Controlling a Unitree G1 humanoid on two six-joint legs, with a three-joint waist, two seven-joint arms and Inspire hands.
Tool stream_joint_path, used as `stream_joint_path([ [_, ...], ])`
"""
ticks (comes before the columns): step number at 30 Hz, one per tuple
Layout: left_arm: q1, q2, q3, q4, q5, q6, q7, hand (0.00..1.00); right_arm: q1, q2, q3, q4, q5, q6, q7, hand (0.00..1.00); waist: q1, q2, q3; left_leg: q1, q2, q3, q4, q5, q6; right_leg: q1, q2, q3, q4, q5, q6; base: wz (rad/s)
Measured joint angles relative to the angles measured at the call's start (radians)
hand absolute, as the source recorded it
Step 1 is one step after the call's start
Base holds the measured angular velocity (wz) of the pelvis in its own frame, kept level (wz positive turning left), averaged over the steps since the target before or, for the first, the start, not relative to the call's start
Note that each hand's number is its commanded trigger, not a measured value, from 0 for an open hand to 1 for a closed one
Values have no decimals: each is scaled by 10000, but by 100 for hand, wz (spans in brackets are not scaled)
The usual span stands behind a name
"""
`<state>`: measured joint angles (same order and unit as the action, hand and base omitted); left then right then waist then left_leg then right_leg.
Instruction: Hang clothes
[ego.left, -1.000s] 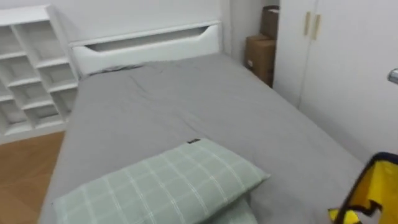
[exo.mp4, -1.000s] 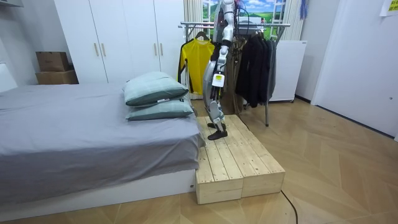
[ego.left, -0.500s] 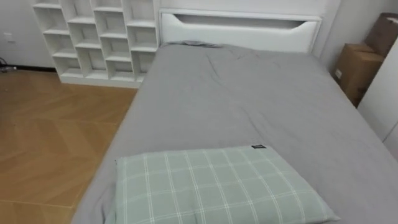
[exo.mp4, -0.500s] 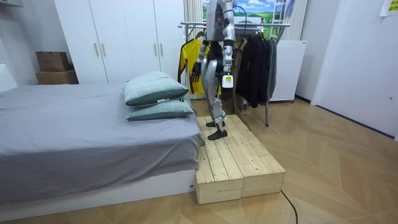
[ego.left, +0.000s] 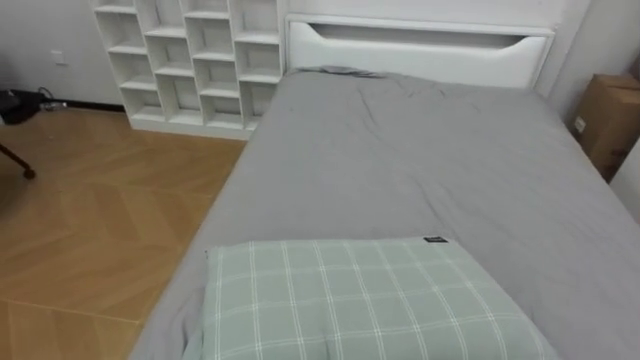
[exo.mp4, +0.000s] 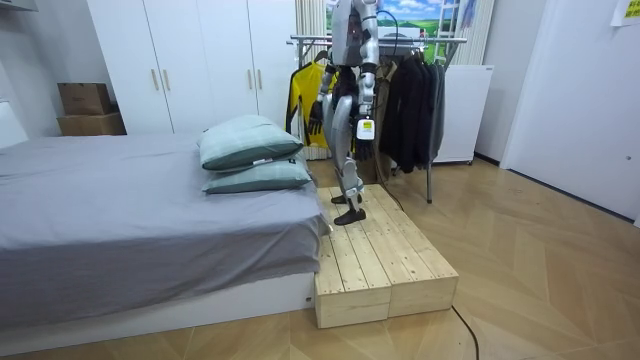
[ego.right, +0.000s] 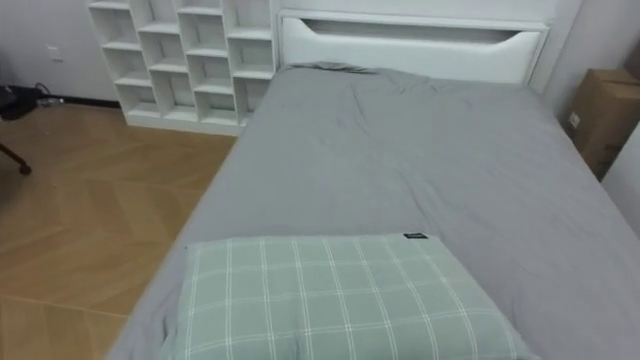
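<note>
Clothes (exo.mp4: 300, 105) on rack (exo.mp4: 425, 40) at three o'clock, right of robot facing bed (ego.left: 420, 170); left hand (exo.mp4: 366, 148), right hand (exo.mp4: 316, 112) hang low, seemingly empty, grip impossible to tell.

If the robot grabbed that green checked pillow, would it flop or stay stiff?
Probably floppy: the pillow looks soft and puffy, so it would likely sag where it isn't held. It seems light for its size. Its cloth cover probably isn't slippery.

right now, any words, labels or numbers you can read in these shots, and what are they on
No text can be read.
Dark tag on the checked pillow: too small to read.
White label on the cardboard box: too small to read.
Yellow sheet high at the room view's right: blurred.
</note>
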<state>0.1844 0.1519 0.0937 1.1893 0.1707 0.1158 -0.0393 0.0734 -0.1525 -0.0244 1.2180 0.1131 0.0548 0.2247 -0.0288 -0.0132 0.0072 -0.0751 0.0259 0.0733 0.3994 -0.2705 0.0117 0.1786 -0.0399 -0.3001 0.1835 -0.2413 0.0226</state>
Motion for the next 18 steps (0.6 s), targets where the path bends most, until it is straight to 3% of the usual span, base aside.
stream_joint_path([
  [3, 37, 1, -20, 0, 3, 1, -11, 0, 60, -16, -1, 14, 379, 0, 110, 0, -30, -32, 7, -1, -31, -57, 8, 27, -10, -54, -11, 15, -16, -60, -97, 1],
  [11, -82, 9, -391, -215, -3, -68, 58, 0, 38, -9, 22, 307, 979, -120, 316, 0, -226, -12, -11, 7, -61, -65, -42, 150, -9, -63, 18, 294, -157, -138, -127, -1],
  [18, -90, 24, -543, -217, -6, -133, 234, 0, 37, 63, 55, 362, 1230, -206, 277, 0, -173, -57, -25, 159, -76, 55, -217, 174, -46, -48, 48, 504, -164, -112, -168, -2],
])
